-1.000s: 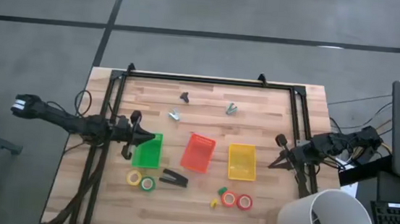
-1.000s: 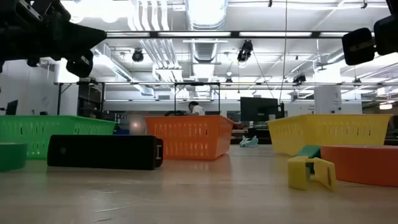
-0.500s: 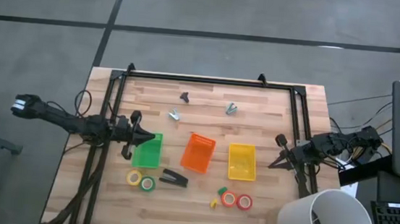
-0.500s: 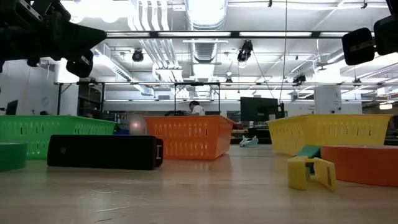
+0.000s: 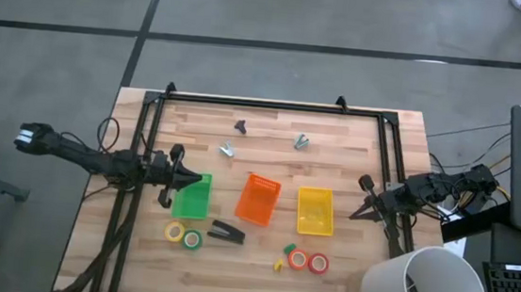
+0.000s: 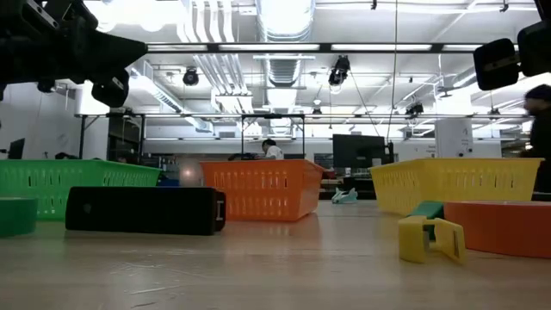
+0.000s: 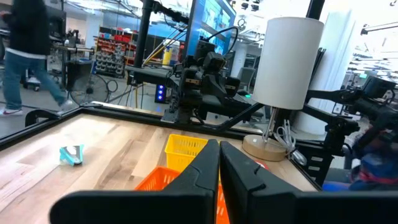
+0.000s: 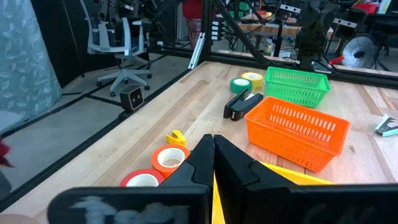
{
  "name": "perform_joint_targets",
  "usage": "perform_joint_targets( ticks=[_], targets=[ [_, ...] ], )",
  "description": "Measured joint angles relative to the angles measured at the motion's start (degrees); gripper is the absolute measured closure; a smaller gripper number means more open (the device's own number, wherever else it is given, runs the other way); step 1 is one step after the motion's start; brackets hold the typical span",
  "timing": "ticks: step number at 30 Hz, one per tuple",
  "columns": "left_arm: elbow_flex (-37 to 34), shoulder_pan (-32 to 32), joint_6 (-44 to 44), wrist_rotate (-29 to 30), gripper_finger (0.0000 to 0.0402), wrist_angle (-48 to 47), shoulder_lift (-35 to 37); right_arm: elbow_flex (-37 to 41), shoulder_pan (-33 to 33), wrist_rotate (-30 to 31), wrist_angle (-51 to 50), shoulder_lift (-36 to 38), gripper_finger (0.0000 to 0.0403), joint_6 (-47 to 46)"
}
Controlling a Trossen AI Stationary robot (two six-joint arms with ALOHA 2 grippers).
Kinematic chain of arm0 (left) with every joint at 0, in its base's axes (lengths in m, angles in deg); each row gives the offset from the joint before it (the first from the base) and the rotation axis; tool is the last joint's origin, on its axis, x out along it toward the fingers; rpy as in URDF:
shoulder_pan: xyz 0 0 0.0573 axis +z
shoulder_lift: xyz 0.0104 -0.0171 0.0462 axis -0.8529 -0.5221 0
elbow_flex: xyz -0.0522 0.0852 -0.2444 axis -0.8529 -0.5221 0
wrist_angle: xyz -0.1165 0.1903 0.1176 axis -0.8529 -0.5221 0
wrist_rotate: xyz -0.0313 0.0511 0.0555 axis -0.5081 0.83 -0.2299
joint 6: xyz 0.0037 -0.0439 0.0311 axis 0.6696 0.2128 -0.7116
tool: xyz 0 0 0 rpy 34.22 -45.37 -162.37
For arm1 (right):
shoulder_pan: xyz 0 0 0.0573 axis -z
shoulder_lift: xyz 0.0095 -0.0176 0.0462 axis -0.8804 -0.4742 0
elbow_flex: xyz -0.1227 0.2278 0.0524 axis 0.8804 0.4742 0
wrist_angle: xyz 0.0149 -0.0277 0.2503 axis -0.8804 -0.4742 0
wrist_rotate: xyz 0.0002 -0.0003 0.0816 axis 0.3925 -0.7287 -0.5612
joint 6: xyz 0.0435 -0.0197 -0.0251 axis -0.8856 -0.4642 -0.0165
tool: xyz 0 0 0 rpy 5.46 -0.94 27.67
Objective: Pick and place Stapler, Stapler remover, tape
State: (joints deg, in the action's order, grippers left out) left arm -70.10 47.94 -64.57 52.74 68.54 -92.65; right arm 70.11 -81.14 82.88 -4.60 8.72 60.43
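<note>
A wooden tabletop (image 5: 355,150) seen from above, with the near edge at the bottom of the high view. Nearest that edge lie two groups of tape rolls: a yellow roll (image 5: 174,232) and a green roll (image 5: 193,240) touching each other towards the left, and two orange-red rolls (image 5: 308,261) side by side towards the right, with a small yellow and green piece (image 5: 283,258) just beside them. Between the two groups, close to the left pair, the black stapler (image 5: 226,232) lies flat on the wood, its long axis running roughly left to right and slightly slanted; which end is the front cannot be told from above.

Just behind these stand three small baskets in a row: a green basket (image 5: 192,197) on the left, an orange basket (image 5: 258,201) in the middle, turned slightly askew, and a yellow basket (image 5: 314,212) on the right.

The left gripper (image 5: 178,176) hovers at the green basket's left edge, jaws closed on nothing. The right gripper (image 5: 361,210) waits to the right of the yellow basket, jaws closed and empty.

Farther back lie three small loose items, well apart: a pale one (image 5: 228,149), a dark claw-like one (image 5: 240,125) and another pale one (image 5: 301,142)
</note>
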Motion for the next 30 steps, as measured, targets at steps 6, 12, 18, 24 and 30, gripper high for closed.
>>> perform_joint_targets(
  ticks=[6,12,18,24,30],
  targets=[
    [-0.02,0.00,0.00,0.01,0.0385,0.00,-0.02,0.02,0.00,0.00,0.00,0.00,0.0394,0.00],
    [-0.01,0.02,0.00,-0.01,0.0385,0.01,0.00,0.00,0.00,0.00,1.03,0.00,0.0394,3.66],
    [0.00,0.02,0.00,0.00,0.0385,0.02,0.00,0.02,-0.02,0.02,11.98,-0.04,0.0394,5.68],
    [0.00,0.01,0.00,-0.01,0.0385,0.01,0.00,0.50,-0.04,0.12,19.81,-0.11,0.0394,3.95],
    [-0.01,0.01,0.00,0.00,0.0385,0.00,0.00,1.69,-0.04,7.10,21.02,-3.08,0.0394,-0.20]
  ],
)
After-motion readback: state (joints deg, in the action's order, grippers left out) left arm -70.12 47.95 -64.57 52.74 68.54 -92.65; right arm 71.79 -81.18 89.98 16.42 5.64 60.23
